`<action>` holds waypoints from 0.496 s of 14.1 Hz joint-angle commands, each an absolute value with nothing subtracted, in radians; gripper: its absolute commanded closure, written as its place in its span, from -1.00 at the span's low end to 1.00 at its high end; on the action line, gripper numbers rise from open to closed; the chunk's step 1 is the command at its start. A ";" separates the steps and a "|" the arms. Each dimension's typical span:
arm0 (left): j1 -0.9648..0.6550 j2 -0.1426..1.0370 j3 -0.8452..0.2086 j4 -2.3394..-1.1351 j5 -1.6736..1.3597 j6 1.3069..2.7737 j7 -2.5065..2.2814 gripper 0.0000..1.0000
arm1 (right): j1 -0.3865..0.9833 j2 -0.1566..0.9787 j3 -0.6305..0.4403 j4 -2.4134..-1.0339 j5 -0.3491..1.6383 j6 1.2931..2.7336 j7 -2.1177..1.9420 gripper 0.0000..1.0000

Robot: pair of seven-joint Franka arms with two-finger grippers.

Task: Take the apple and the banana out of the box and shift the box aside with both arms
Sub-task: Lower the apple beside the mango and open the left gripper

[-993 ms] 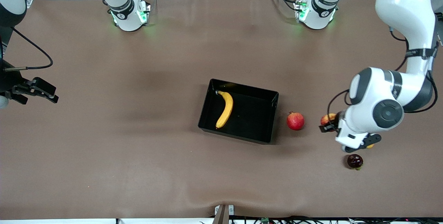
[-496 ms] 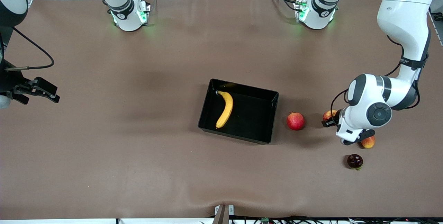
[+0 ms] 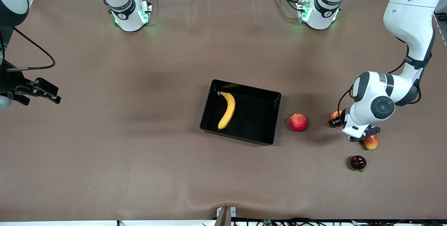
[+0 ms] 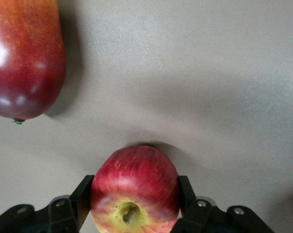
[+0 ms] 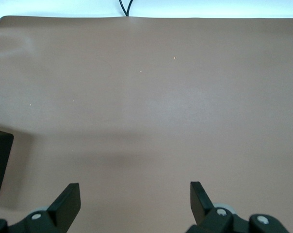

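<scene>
While the left gripper (image 3: 336,121) clamps the apple (image 4: 135,189) low over the table at mid-right of the front view, probably to set it down clear of the box (image 3: 276,114), the banana (image 3: 227,110) lies inside at centre; right gripper (image 3: 42,91) waits, fingers spread, far left.

A glossy black box (image 3: 260,121) holds a yellow banana (image 3: 227,110). The apple (image 4: 135,189) is red streaked with yellow. The table (image 3: 139,156) is brown.
</scene>
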State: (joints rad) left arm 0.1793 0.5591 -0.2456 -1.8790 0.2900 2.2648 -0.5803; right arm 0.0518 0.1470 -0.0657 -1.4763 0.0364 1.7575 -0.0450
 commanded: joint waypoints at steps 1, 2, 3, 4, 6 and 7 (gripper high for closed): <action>0.183 0.525 -0.253 -1.908 0.313 2.280 -0.591 -1.00 | 0.052 0.150 -0.063 -1.467 0.032 1.749 -0.049 -1.00; 0.183 0.512 -0.255 -1.904 0.313 2.270 -0.592 -1.00 | 0.052 0.150 -0.063 -1.466 0.034 1.750 -0.049 -1.00; 0.181 0.493 -0.259 -1.901 0.313 2.260 -0.592 -1.00 | 0.054 0.150 -0.063 -1.466 0.034 1.749 -0.049 -1.00; 0.175 0.468 -0.262 -1.898 0.313 2.244 -0.591 -1.00 | 0.055 0.152 -0.063 -1.466 0.032 1.749 -0.049 -1.00; 0.170 0.413 -0.334 -1.896 0.310 2.206 -0.606 -1.00 | 0.055 0.150 -0.063 -1.466 0.032 1.750 -0.049 -1.00; 0.172 0.394 -0.362 -1.891 0.310 2.183 -0.606 -1.00 | 0.057 0.150 -0.063 -1.466 0.034 1.750 -0.049 -1.00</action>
State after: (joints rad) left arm 0.1769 0.4700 -0.3105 -1.8712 0.2905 2.2367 -0.5830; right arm 0.0526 0.1473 -0.0633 -1.4769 0.0364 1.7564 -0.0450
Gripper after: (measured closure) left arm 0.000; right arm 0.000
